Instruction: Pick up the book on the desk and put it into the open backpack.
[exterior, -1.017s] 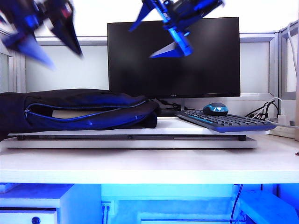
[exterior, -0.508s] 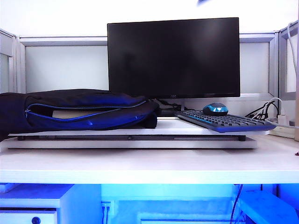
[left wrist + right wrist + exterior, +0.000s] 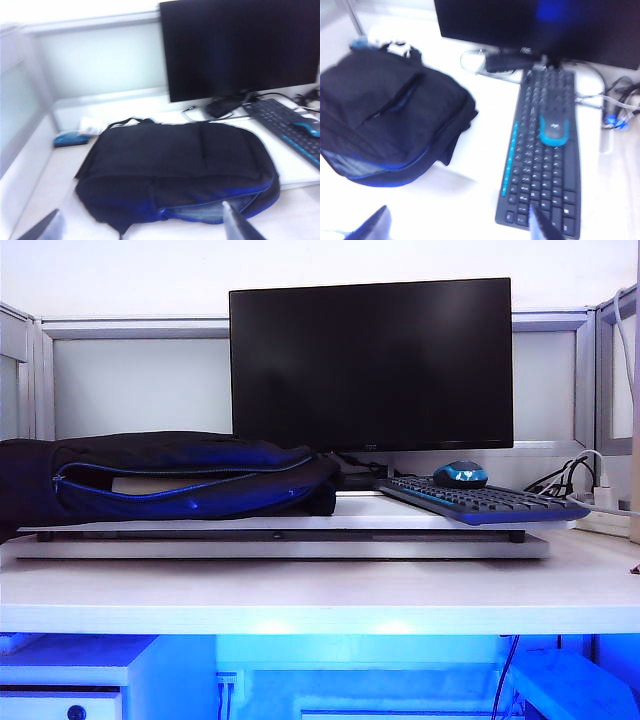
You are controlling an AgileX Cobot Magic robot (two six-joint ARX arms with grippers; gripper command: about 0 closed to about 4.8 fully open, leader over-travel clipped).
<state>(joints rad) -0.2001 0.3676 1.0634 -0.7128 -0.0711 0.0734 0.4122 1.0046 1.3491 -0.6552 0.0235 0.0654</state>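
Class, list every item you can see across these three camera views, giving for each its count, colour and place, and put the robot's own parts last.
backpack: one, black with blue zipper trim, lying flat on the raised board at the left, its zipper mouth open
book: one, pale edge showing inside the backpack's opening
monitor: one, black, screen dark, at the back centre
keyboard: one, black with a blue stripe, right of the backpack
mouse: one, black and blue, resting on the keyboard
raised board: one, white, on the desk
desk: one, white
cables: several, far right
left gripper: open, above the desk facing the backpack
right gripper: open, above the near end of the keyboard
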